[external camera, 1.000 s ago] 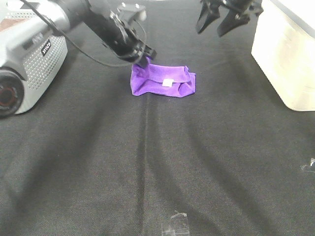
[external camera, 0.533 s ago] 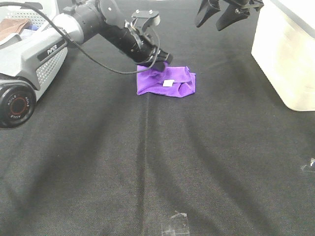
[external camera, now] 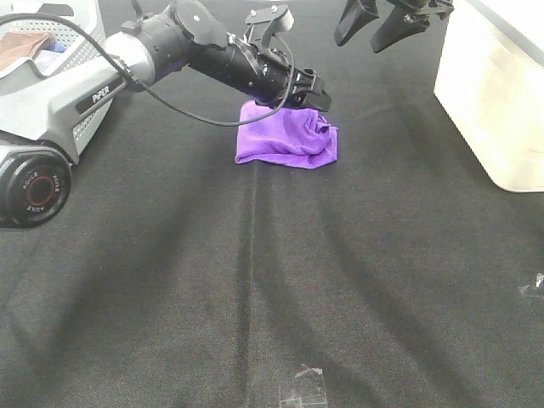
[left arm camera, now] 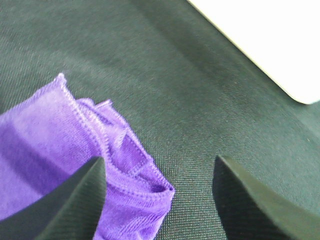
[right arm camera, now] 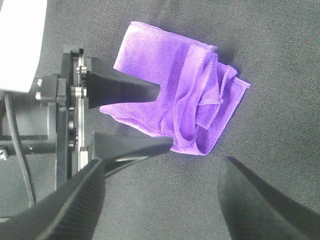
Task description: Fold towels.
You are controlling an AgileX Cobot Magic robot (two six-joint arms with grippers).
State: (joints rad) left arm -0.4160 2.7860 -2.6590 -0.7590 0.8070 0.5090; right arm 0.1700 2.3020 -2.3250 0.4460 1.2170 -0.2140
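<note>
Nearest me, the bench shows black cloth and a scrap of tape. Farther back the purple towel lies directly beneath the left end effector. It is already doubled into a small packet, though its hems look bunched and uneven at the end under the fingertips. That end effector is spread wide and holds nothing, with one finger over the cloth and the other over bare bench. I'd say the folding is mostly done and only tidying is left. Beyond and above, the right end effector hangs parted and empty, beside a white box.
</note>
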